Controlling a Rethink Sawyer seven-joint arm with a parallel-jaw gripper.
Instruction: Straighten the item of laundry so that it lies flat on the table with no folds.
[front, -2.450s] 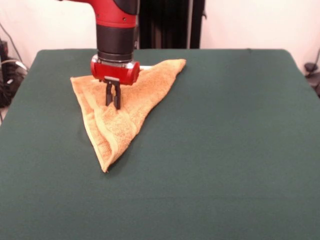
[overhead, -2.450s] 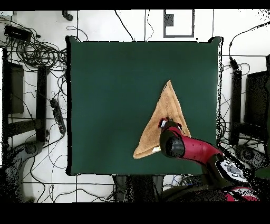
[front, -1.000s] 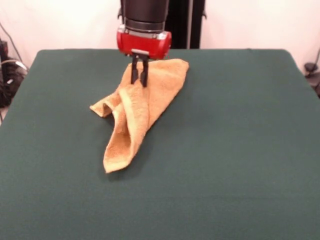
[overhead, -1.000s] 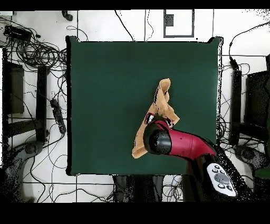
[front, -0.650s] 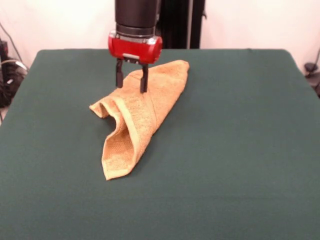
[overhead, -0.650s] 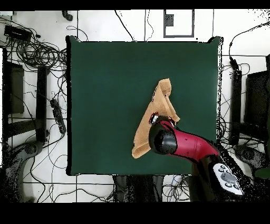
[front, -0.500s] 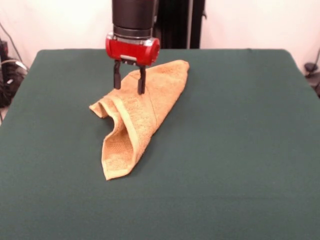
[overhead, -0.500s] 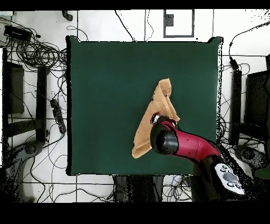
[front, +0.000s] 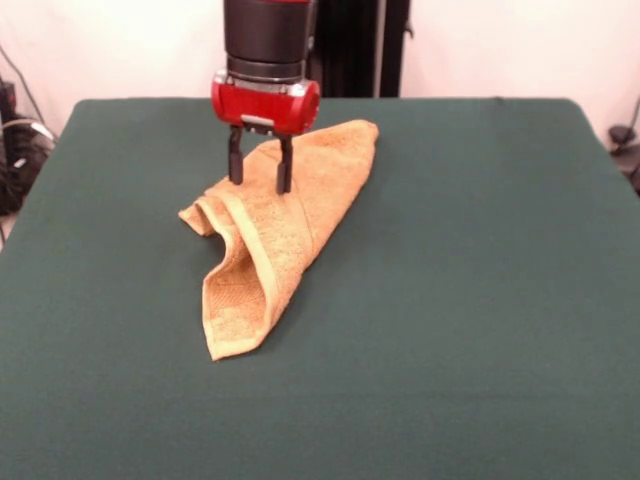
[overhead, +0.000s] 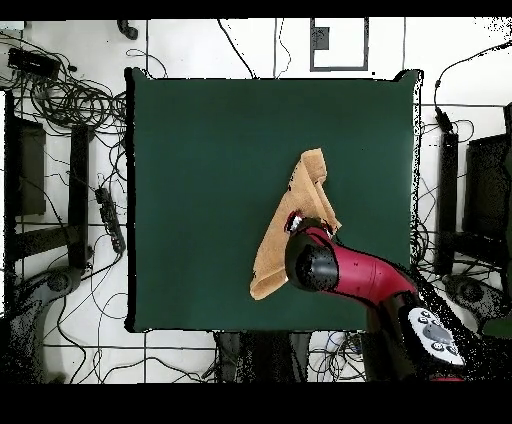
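Left of centre on the green desk (front: 470, 300) lies the towel (front: 270, 235), folded over itself (a loose roll along its left edge), narrow end nearest the lower frame. Behind, the gripper (front: 258, 172) stands above the towel's upper part, jaws spread apart, holding nothing.

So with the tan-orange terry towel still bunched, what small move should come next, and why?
Probably lower the open gripper onto the folded-over edge of the tan-orange terry towel and pinch it: the fingers hover apart above that raised fold, and the towel lies doubled on the dark green felt table.
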